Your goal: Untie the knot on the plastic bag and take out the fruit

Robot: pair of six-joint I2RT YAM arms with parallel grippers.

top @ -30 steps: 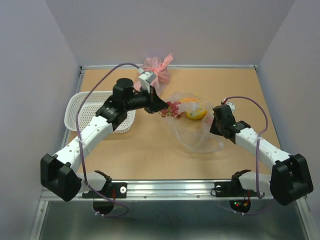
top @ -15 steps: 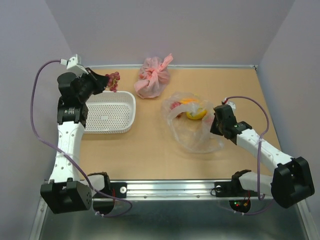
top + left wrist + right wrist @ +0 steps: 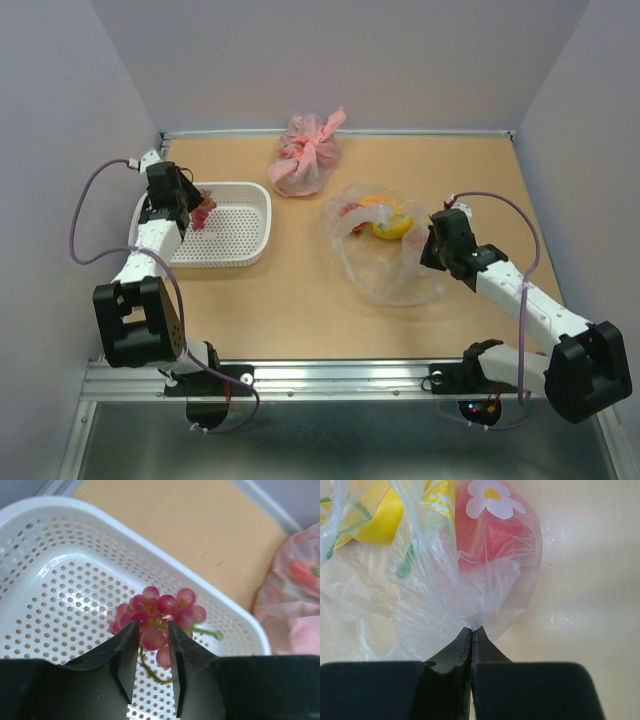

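The clear plastic bag [image 3: 385,272] lies crumpled at centre right. Inside it are a yellow fruit [image 3: 392,228], a red fruit [image 3: 350,212] and an orange one [image 3: 375,201]. No knot shows on it. My right gripper [image 3: 425,250] is shut on a pinch of the plastic bag [image 3: 435,595] at its right edge, close to a red fruit [image 3: 490,530]. My left gripper [image 3: 152,625] stands open low over the white basket [image 3: 100,525]. The red grape bunch [image 3: 160,612] hangs above the basket floor at its fingertips.
A tied pink bag [image 3: 305,160] sits at the back centre, just past the basket's [image 3: 255,225] far right corner. Purple walls close in the table on three sides.
My left arm swung left from the plastic bag with the grape bunch, lowered it into the white basket and opened its fingers. The right arm has not moved.
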